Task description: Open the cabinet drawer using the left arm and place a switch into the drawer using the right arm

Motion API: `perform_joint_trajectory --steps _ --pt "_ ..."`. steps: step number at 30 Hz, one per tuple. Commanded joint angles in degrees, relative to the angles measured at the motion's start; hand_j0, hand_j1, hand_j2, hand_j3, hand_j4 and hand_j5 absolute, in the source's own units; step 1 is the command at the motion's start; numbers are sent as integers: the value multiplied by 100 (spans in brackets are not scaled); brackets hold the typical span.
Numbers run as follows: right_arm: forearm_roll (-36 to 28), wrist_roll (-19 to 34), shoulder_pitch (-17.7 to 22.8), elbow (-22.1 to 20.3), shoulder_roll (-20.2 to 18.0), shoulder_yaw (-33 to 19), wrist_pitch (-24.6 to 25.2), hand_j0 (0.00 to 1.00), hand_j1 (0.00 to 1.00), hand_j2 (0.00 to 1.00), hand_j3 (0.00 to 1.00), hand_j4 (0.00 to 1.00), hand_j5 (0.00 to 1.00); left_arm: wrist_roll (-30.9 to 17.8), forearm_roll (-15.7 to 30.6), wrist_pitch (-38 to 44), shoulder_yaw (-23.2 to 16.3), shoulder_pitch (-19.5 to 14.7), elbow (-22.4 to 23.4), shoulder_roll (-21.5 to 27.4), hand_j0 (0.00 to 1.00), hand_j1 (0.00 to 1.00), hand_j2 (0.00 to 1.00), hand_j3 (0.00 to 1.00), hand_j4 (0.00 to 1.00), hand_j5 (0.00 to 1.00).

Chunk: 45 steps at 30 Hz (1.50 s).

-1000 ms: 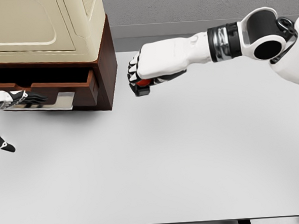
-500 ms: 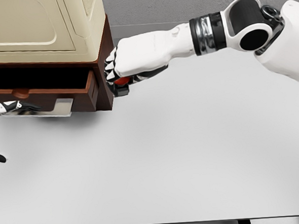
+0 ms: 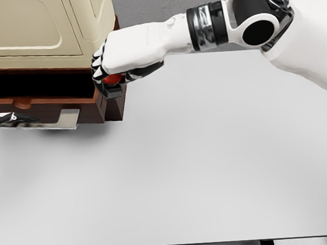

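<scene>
A brown cabinet with a cream top stands at the upper left, and its drawer is pulled out, showing a dark opening. My right hand is shut on the switch, a small black block with a red button, and holds it at the drawer's right front corner, just above the rim. My left hand shows at the left edge, its fingers lying at the drawer's metal handle plate below the drawer front.
The white table stretches from the cabinet to the front edge. A grey wall runs behind. The right arm's forearm and shoulder span the upper right.
My right hand has carried the switch leftward and slightly up, from mid-table to the drawer's right corner. The left hand has slid further left, and the drawer has come out a bit more.
</scene>
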Motion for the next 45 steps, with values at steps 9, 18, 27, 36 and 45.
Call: perform_joint_trajectory --steps 9,18,27,36,45 --pt "-32 -3 -176 109 502 132 406 48 48 48 48 48 48 26 374 -43 99 -6 11 30 100 100 100 100 100 100" --pt "-32 -3 -396 628 1012 299 450 48 48 48 48 48 48 26 497 -394 187 -6 11 21 100 100 100 100 100 100" --pt "-24 -3 -536 1445 1504 386 441 47 47 47 47 47 47 26 611 -1247 266 -6 11 100 100 100 100 100 100 100" --pt "-6 -3 -607 2096 1803 492 362 48 48 48 48 48 48 26 611 -1326 292 2 11 153 100 100 100 100 100 100" --pt "-6 -3 -589 2368 1935 466 266 100 100 100 100 100 100 26 611 -1486 284 90 11 285 100 100 100 100 100 100"
